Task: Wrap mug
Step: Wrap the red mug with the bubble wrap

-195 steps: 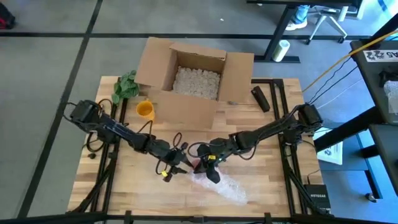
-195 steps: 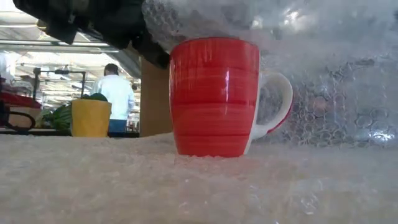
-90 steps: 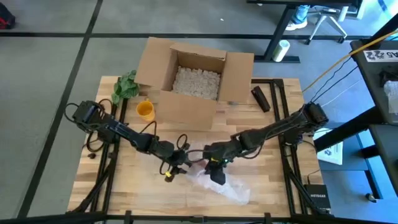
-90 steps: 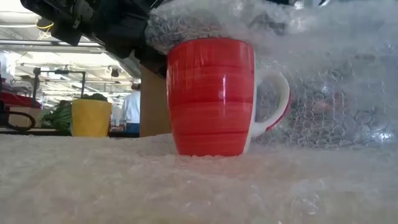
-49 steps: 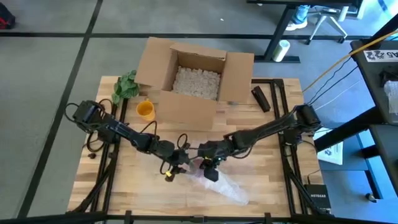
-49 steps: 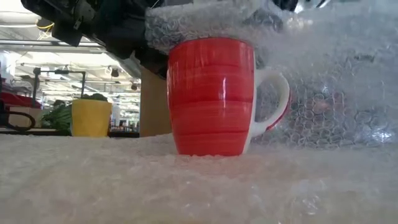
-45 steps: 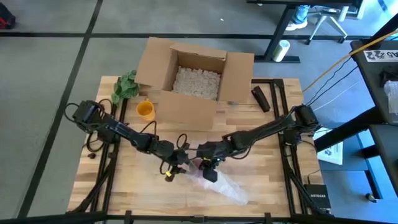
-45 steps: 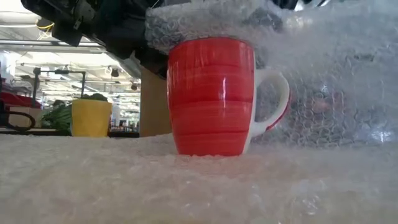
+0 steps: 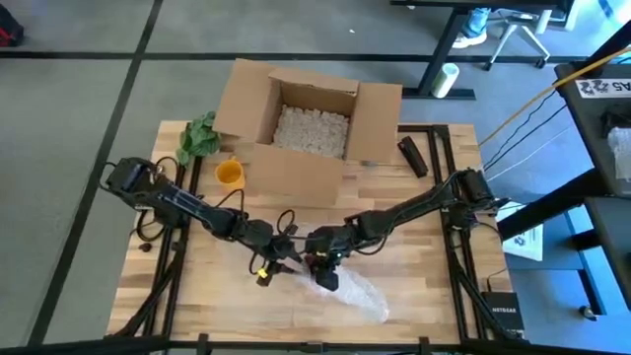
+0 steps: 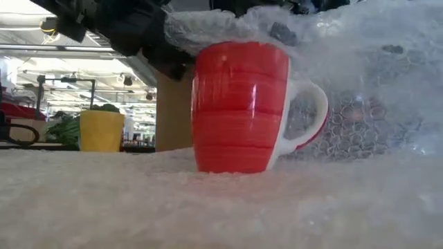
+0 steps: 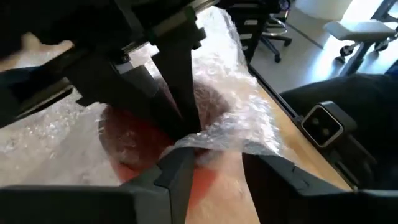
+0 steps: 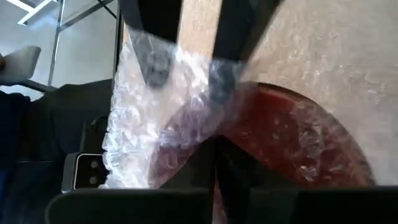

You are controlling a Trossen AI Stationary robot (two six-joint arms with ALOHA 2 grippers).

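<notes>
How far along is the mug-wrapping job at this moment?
Done: the red mug stands upright on the bubble wrap. In hand: the right claw, shut on the wrap, draws a flap over the rim beside the open left claw. Left: the mug's front is bare.

A red mug [image 10: 239,107] with a white handle was seen upright on bubble wrap [image 10: 208,207], more wrap draped over its rim beneath a dark arm [image 10: 118,24]. A yellow cup [image 10: 101,130] was set well apart.
</notes>
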